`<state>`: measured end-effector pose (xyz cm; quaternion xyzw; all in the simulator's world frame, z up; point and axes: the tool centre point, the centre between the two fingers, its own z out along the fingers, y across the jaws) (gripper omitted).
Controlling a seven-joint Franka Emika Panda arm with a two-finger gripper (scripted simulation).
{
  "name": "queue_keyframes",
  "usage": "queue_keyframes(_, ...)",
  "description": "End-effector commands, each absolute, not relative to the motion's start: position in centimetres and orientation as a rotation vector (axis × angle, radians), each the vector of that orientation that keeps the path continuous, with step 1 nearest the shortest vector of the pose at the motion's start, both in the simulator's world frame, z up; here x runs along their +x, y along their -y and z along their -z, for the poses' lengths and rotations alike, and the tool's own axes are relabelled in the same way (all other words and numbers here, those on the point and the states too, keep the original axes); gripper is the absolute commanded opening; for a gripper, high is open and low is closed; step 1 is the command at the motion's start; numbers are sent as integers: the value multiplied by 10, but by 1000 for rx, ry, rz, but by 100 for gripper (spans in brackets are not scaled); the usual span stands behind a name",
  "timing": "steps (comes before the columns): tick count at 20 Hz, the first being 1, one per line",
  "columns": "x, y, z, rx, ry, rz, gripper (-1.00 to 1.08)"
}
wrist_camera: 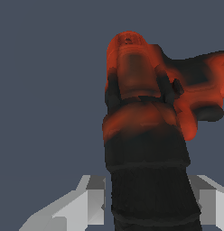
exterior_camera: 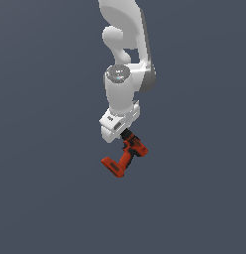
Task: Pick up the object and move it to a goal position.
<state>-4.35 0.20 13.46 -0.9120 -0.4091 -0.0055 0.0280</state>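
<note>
- One white robot arm hangs down from the top of the exterior view, and its pale two-fingered gripper [exterior_camera: 126, 133] is at the black chuck end of the small orange-red cordless power drill [exterior_camera: 126, 155].
- Both grey fingers [wrist_camera: 93, 198] show in the wrist view, one on each side of the dark cylindrical nose, with a gap visible between the left finger and the nose; I judge this not yet a firm pinch.
- Below the gripper, the drill sits near the middle of the exterior view, its body slanting away from the fingers and its handle angling down toward the exterior view's left, where the blocky battery base ends lowest.
- Gripping at the chuck would leave the heavy battery end far from the fingers: the weight could swing down beneath the hold.
- Plain grey-blue background [exterior_camera: 40, 198] surrounds everything; no surface under the drill or goal marker can be made out, so I cannot tell whether the drill is lifted or how near the goal lies.
- Closing the grip looks like the step in hand; the off-centre load could twist in the fingers if moved sharply.
</note>
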Motion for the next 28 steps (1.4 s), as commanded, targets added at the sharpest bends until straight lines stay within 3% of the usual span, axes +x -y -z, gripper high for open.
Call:
queue_keyframes(1,-48,5,-163,-2819,1266,29,-100)
queue_keyframes(14,-68,33,-252,-2816,1265,31,-100)
queue_keyframes(28,-70,37,-270,-2814,1261,21,-100)
